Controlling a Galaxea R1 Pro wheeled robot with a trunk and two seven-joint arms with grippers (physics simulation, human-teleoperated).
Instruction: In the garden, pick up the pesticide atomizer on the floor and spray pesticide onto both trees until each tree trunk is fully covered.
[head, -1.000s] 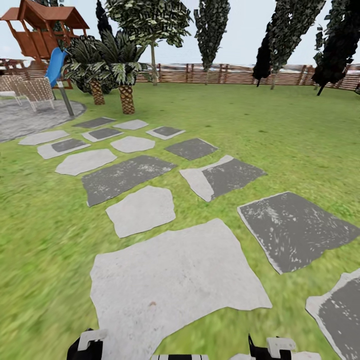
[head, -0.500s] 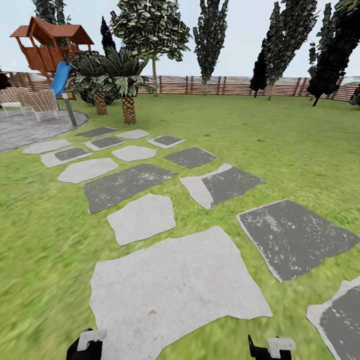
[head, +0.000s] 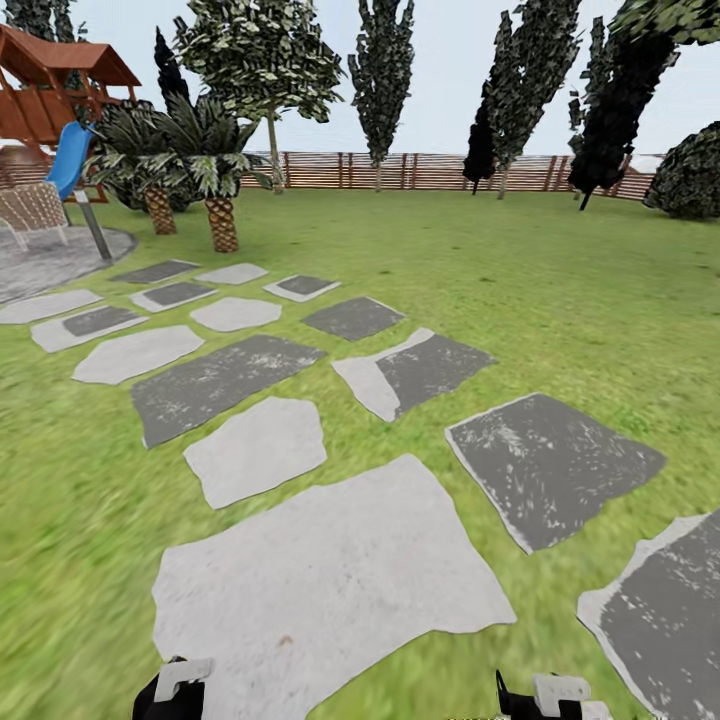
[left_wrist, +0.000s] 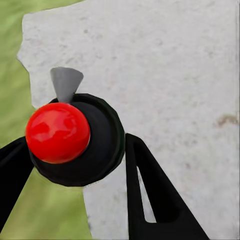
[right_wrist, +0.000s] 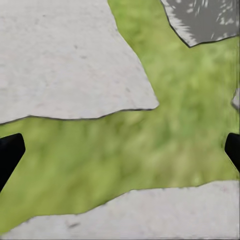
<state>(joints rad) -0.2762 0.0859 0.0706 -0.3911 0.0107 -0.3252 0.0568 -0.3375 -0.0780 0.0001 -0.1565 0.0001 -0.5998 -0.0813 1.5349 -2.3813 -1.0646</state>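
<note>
big green lawn (head: 560, 300) all around me, brown slat fence (head: 420, 170) at the far edge, and grey stone slabs (head: 320, 580) running through the grass right below. a leafy tree (head: 262, 60) stands near the fence, beside the short palms (head: 215, 190). my left gripper (left_wrist: 75, 165) has the pesticide atomizer (left_wrist: 75, 137) pinched between its black fingers (left_wrist: 150, 195): round black body, shiny red ball top, little grey nozzle sticking out, hanging over a pale slab. my right gripper (right_wrist: 120, 150) has its fingers spread wide, nothing between them, just grass and slab edges underneath.
</note>
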